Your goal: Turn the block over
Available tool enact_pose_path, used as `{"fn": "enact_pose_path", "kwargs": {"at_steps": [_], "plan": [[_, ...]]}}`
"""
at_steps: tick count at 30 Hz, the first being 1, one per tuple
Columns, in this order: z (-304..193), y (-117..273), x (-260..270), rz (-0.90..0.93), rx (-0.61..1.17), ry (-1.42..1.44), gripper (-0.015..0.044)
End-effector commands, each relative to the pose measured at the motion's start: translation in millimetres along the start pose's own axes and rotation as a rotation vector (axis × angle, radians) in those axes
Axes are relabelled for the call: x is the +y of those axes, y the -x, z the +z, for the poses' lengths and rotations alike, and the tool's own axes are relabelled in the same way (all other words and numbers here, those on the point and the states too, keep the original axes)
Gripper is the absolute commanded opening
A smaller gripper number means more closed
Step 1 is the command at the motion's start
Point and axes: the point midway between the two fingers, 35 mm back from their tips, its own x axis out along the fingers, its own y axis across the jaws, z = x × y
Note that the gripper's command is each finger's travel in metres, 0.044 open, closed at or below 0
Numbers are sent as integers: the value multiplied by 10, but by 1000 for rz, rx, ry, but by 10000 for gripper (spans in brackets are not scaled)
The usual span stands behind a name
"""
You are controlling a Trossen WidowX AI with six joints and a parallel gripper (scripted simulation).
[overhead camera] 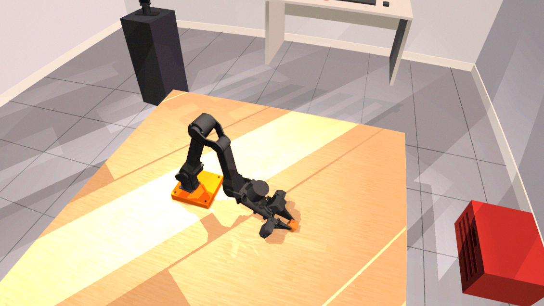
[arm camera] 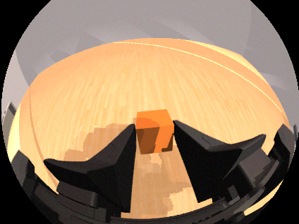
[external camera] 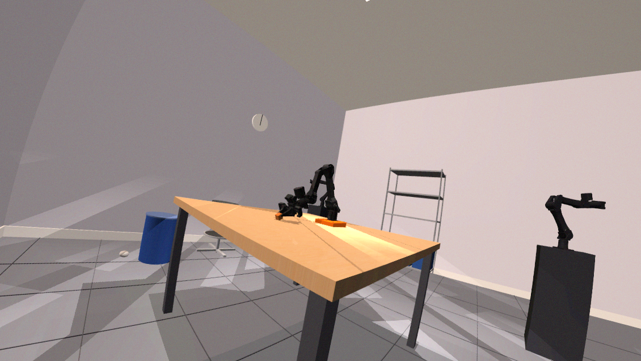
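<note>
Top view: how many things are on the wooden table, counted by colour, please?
Orange: 2 (the block, the base plate)
Black: 1 (the arm)
Total: 3

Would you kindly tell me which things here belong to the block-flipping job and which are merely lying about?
For the job: orange block, gripper, table.
Lying about: red crate, black pedestal, white desk, metal shelf, blue bin.
</note>
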Motion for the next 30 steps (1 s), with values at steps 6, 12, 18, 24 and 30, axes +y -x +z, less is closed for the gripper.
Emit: {"fn": "enact_pose_path", "kwargs": {"at_steps": [6, 12, 18, 24, 30], "plan": [[-3, 2, 6, 4, -1, -4, 394], [-3, 2, 6, 4, -1, -4, 440], [-3, 2, 6, 4, -1, -4, 440], [-3, 2, 6, 4, -1, -4, 440], [-3, 2, 6, 4, -1, -4, 440]]}}
